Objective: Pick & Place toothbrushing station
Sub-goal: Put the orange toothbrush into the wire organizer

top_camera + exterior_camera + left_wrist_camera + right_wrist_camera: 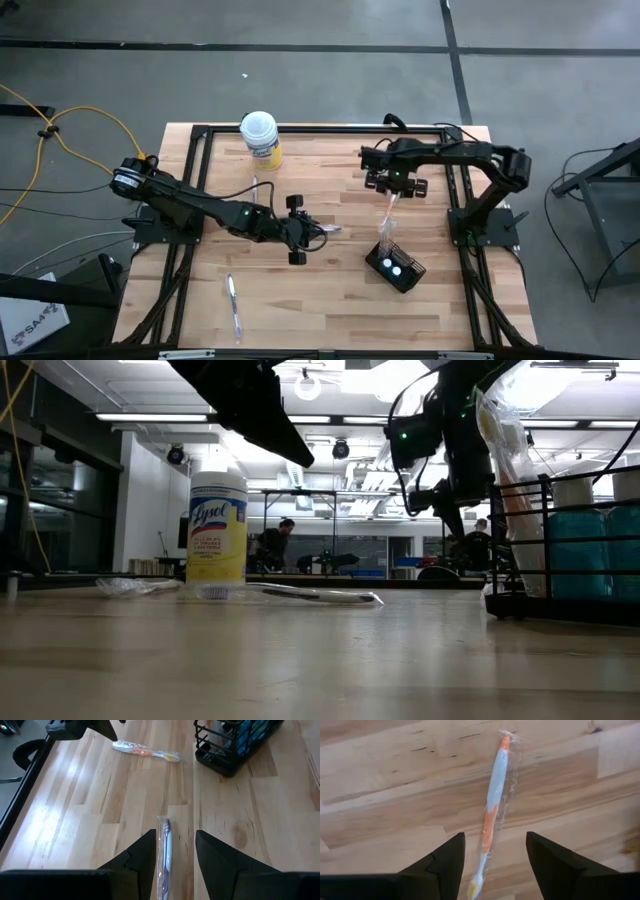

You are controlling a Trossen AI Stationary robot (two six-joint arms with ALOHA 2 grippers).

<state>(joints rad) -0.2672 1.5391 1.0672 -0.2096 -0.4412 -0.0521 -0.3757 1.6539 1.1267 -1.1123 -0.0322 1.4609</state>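
The toothbrushing station (396,266) is a black holder with wire walls. It stands on the table at the right and holds a wrapped toothbrush (505,480) upright. My right gripper (495,865) hangs open, pointing down, over an orange-and-blue wrapped toothbrush (492,805). That brush lies flat on the wood just beyond the station's far side. My left gripper (175,855) is open at mid-table, slanting down toward a purple wrapped toothbrush (165,847) that lies on the table and shows between its fingers. Neither gripper visibly touches its brush.
A white-lidded, yellow-labelled canister (260,138) stands at the far left. Another wrapped toothbrush (233,305) lies near the front left. Black frame rails (190,200) run along the table's sides. People move about in the room behind (270,545).
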